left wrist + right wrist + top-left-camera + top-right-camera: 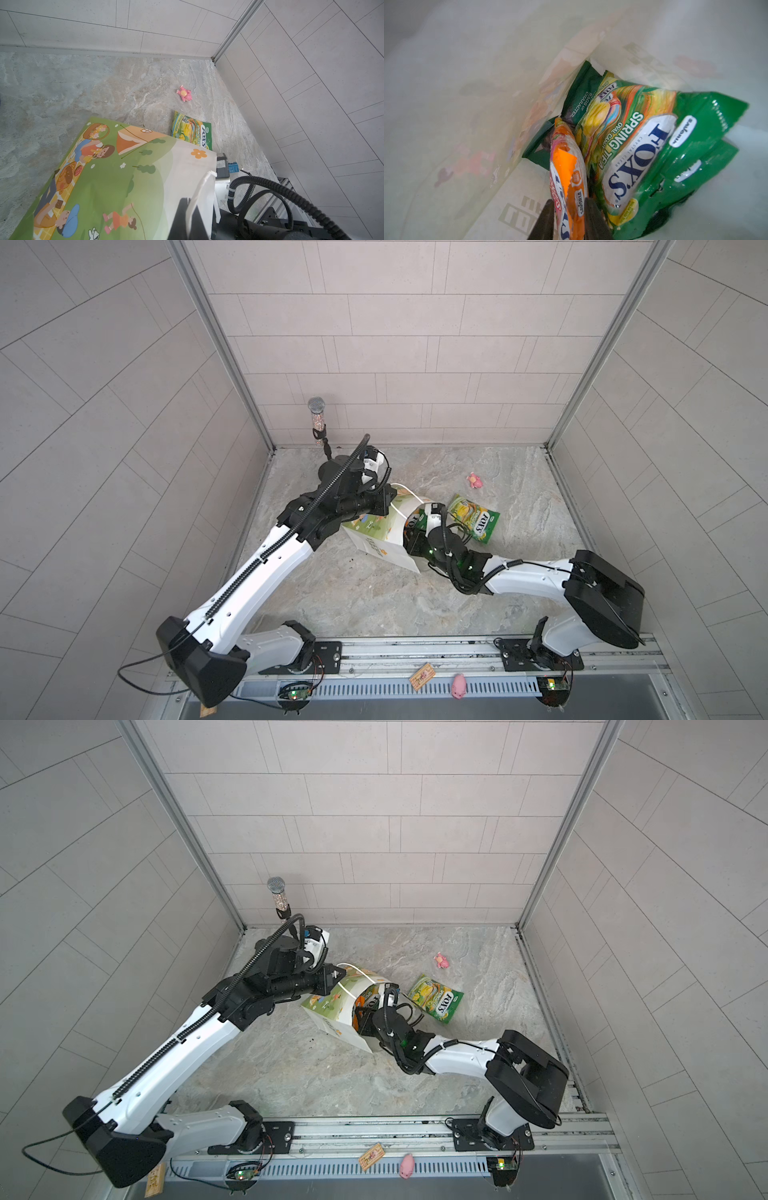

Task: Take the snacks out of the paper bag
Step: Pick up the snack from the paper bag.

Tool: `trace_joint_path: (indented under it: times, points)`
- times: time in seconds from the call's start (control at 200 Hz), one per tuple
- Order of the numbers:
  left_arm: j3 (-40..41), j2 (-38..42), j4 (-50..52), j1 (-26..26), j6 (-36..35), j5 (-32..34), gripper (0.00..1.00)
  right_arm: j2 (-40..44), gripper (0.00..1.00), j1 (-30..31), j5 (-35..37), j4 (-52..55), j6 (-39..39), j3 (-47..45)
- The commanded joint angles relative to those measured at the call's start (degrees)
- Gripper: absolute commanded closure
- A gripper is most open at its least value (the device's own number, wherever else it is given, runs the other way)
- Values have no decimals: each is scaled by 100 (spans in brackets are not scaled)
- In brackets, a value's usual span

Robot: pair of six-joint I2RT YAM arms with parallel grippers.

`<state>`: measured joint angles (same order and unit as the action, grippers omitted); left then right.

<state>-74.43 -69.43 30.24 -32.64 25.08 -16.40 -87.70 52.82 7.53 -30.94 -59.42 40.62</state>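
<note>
The paper bag (374, 541) lies tilted on its side in both top views, mouth toward the right arm. My left gripper (192, 216) is shut on the bag's upper rim by a white cord handle (204, 180). My right gripper (570, 216) is inside the bag, shut on the end of the orange-pink FOX'S packet (566, 166). Beside it lie a yellow-green FOX'S packet (633, 145), another green one (706, 166) under it, and a dark green crisp bag (579, 99) deeper in. One yellow-green FOX'S packet (473, 519) lies on the table just right of the bag.
A pink pig toy (474, 480) lies behind the loose packet. A microphone (318, 418) stands at the back left corner. Another pig toy (459, 685) and a small wooden board (422, 674) rest on the front rail. Walls close in three sides.
</note>
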Motion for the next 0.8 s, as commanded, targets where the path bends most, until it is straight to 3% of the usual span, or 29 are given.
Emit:
trace_joint_path:
  times: [0.0, 0.09, 0.455, 0.79]
  points:
    - [-25, 21, -115, 1, -6, 85, 100, -208, 83, 18, -42, -223, 62, 153]
    - [-23, 33, -91, 3, -20, 108, 100, -209, 100, 18, -146, -156, 203, 267]
    - [-13, 79, 3, 4, -96, 239, 100, 635, 100, -185, -52, 571, 418, -99]
    - [-35, 89, 43, 5, -125, 343, 100, 1174, 100, -969, -1181, 854, 360, -471]
